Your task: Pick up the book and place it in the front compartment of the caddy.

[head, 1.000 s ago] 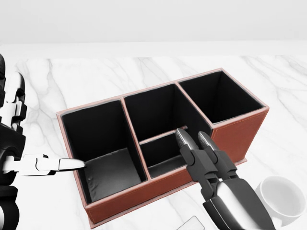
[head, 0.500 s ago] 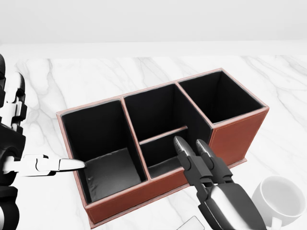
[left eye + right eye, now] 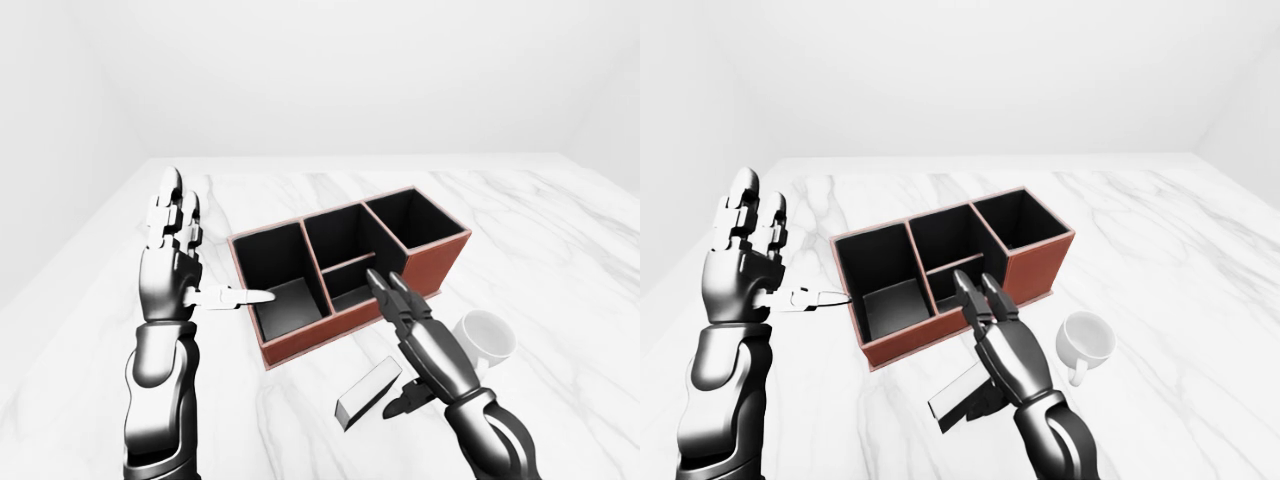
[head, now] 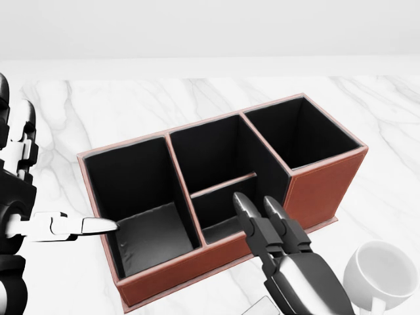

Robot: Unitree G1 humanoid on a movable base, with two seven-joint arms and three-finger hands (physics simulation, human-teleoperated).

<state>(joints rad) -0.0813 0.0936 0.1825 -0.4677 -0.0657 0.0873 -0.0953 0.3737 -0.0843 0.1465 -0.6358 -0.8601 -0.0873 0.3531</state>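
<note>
— Across the left-eye view, what?
— White marble bench (image 3: 560,240), red-brown caddy (image 3: 425,270) near the middle with black compartments. Left robot hand (image 3: 172,250) raised beside the caddy's left end, fingers held together and upright, thumb pointing at the caddy wall, holding nothing. Right robot hand (image 3: 415,345) stretched flat below the caddy, fingers straight and aimed at its lower wall, thumb tucked down near the book (image 3: 368,393).
— And the book?
— Lying flat on the bench just below the caddy, outside every compartment, beside the right palm. Touching the thumb or not: hard to tell. White mug (image 3: 483,337) to the right, near the caddy's lower right corner.
— Head view?
— Closer on the caddy: three large compartments, the middle one split by a low divider. Right fingertips (image 4: 243,205) over the caddy's lower rim at the small middle compartment. Only a pale corner of the book at the bottom edge.
— Right-eye view?
— Much the same: book under the right palm's edge, mug just right of the wrist, both hands open.
</note>
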